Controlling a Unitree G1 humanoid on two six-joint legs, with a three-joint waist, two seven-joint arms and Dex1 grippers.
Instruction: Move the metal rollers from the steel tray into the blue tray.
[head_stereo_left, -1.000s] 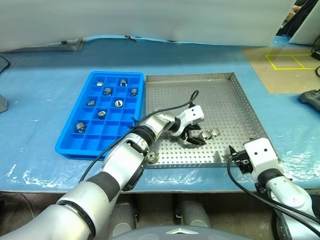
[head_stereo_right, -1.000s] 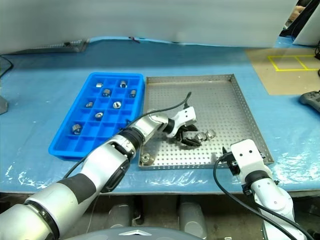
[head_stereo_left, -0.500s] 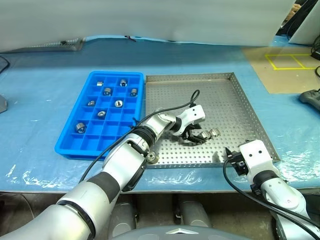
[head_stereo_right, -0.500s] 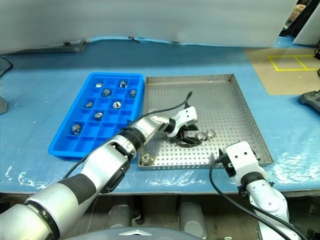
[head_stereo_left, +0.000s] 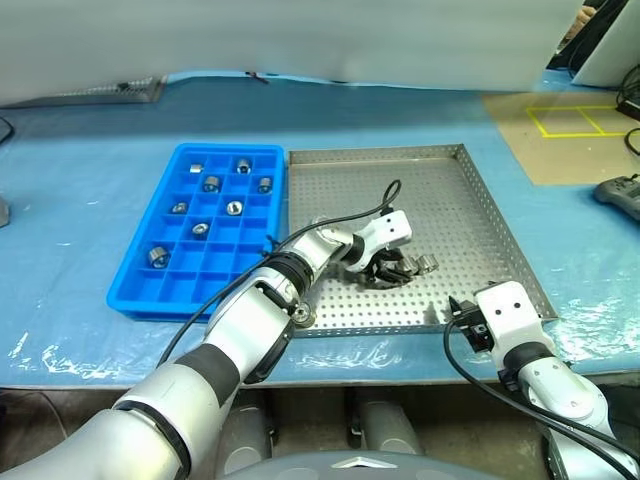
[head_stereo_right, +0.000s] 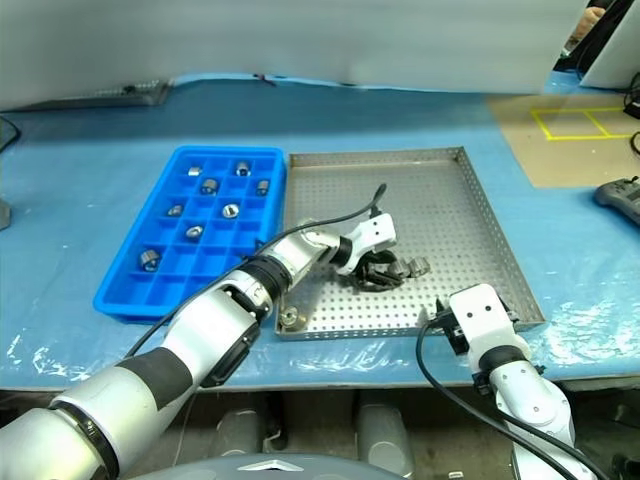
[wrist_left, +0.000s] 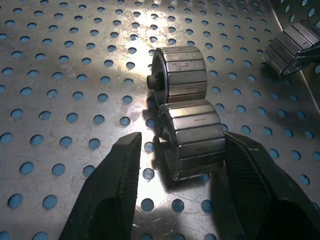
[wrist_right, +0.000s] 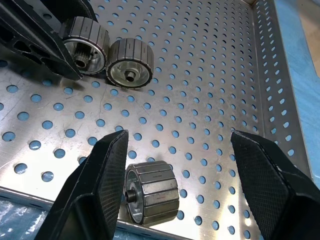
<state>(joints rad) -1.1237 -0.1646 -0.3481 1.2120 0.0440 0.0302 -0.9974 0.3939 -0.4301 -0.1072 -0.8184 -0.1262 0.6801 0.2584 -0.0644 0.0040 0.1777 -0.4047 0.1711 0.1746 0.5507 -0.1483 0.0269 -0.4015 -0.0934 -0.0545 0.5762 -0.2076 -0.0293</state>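
Note:
The steel tray (head_stereo_left: 450, 195) holds loose metal rollers. My left gripper (wrist_left: 182, 145) reaches into its front middle with its fingers drawn in on one roller (wrist_left: 192, 137) that rests on the perforated floor. A second roller (wrist_left: 179, 74) lies just beyond it, also seen as (head_stereo_left: 428, 264). Another roller (head_stereo_left: 303, 316) sits at the tray's front left edge. My right gripper (wrist_right: 179, 137) stands open at the tray's front right corner, above a further roller (wrist_right: 150, 199) near the front wall. The blue tray (head_stereo_left: 135, 295) to the left holds several rollers (head_stereo_left: 157, 255) in separate compartments.
Blue plastic sheeting (head_stereo_left: 80, 160) covers the table around both trays. A tan floor patch with yellow tape (head_stereo_left: 570, 125) lies at the far right. A dark controller (head_stereo_left: 620, 190) rests at the right edge.
My left gripper's fingers have narrowed in around the roller in the steel tray. The right gripper's opening looks the same.

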